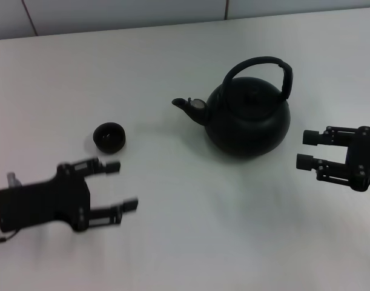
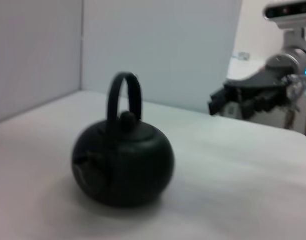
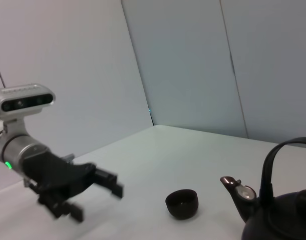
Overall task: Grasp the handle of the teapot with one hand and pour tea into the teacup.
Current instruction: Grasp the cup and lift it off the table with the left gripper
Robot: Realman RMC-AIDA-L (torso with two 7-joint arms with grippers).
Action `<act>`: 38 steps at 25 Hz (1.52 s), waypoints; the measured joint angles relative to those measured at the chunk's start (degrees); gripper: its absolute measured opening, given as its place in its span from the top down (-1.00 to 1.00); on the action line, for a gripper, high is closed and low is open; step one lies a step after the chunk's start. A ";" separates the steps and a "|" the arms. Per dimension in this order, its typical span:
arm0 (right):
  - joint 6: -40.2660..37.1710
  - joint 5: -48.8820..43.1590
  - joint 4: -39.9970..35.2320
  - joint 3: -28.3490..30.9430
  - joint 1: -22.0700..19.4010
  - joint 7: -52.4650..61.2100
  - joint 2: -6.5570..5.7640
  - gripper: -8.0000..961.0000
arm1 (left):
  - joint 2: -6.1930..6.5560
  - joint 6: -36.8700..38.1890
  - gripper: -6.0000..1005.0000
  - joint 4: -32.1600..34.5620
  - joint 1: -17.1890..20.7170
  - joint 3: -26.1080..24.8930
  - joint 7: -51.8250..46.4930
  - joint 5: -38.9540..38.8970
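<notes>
Standing upright on the white table (image 1: 172, 242), the teapot (image 1: 248, 121) serves as the landmark, its arched handle (image 1: 260, 63) rising over the flat lid and its stubby spout (image 1: 189, 108) aimed at the teacup (image 1: 109, 136). The teacup sits well apart from the teapot on the spout side, with bare tabletop between them. The right gripper (image 1: 304, 150) hovers near the teapot's opposite side, jaws apart, touching nothing. The left gripper (image 1: 123, 186) hangs beyond the teacup, nearer the robot, jaws likewise spread and empty.
</notes>
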 joint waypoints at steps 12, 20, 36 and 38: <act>-0.08 3.33 2.97 0.07 -0.01 -2.26 -0.15 -0.17 | -0.59 -6.99 -0.62 -19.43 -1.36 2.54 24.96 -28.53; -0.71 4.41 3.05 0.14 0.00 -2.31 -0.17 -0.17 | -0.58 -12.09 -0.62 -30.79 -2.55 2.57 35.99 -38.73; -1.84 4.73 5.22 0.01 1.37 -2.31 -0.08 -0.17 | -0.54 -20.08 -0.62 -30.92 -5.13 7.12 32.61 -38.68; -2.02 4.82 5.24 0.08 1.37 -2.31 -0.08 -0.17 | -0.44 -20.65 -0.62 -31.03 -5.47 7.19 32.45 -38.94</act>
